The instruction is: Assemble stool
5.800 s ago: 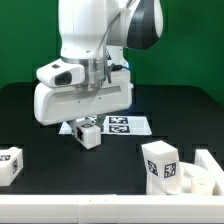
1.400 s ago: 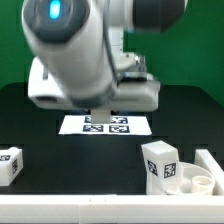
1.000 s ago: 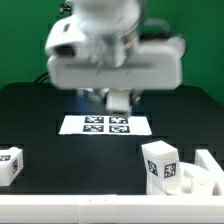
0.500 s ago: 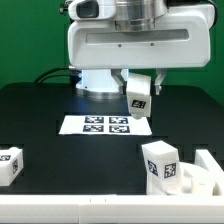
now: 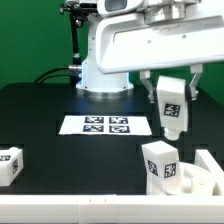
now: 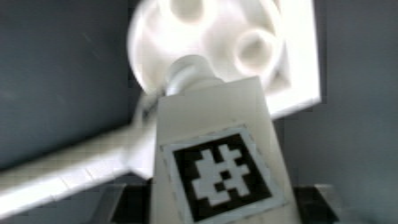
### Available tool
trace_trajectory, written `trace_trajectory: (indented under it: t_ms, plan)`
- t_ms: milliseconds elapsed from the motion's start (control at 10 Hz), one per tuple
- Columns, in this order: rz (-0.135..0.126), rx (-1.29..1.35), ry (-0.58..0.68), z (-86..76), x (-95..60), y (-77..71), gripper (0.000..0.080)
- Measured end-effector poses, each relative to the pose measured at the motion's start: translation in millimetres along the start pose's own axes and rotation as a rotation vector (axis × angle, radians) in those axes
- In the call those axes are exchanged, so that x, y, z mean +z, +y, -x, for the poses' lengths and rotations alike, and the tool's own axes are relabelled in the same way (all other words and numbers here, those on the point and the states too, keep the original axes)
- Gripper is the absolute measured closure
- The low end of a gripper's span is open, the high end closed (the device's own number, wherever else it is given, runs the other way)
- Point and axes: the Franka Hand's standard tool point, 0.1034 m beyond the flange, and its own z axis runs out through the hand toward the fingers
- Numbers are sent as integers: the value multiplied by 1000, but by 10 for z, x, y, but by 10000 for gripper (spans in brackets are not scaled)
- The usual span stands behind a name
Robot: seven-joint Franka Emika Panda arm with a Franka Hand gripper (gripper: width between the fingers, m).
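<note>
The claw (image 5: 172,92) is clenched on a leg (image 5: 172,112), one finger on each side of its upper part. The leg hangs clear of the black tabletop (image 5: 60,100), nearly upright with a slight tilt, and its tag faces the exterior camera. It sits toward the exterior view's right, under the wide white body of the arm (image 5: 140,40).

In the exterior view, the leg's lower end shows just above the top of a second leg (image 5: 160,165), with a narrow gap between them. How far apart they are in depth cannot be told. The second leg stands upright in the seat, showing tags on two of its faces. Just beside it, on the exterior view's right, shows the rest of the seat (image 5: 197,183), partly hidden behind the white front bar. Round sockets are visible in its upper face.

A third leg (image 5: 8,165) lies well apart at the exterior view's left edge, cut off by the frame. The marker board (image 5: 105,125) lies flat near the middle of the tabletop, behind the standing leg and the lying one and on the exterior view's left of the held one.

In the wrist view, the leg (image 6: 214,165) fills the foreground, tag forward and somewhat blurred. Beyond its far end is the seat (image 6: 196,35), with two round sockets visible.
</note>
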Motion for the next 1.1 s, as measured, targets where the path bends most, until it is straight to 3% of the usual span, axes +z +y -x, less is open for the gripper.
trace_trajectory:
  t_ms: [100, 300, 500, 700, 1100]
  plan:
    - [-10, -10, 101, -20, 11, -13, 478]
    - [-15, -10, 153, 65, 69, -40, 478]
    - [-41, 1, 231, 120, 294, -196, 478]
    - [-54, 39, 232, 211, 411, -327, 478]
    - [-42, 19, 225, 246, 492, -279, 478]
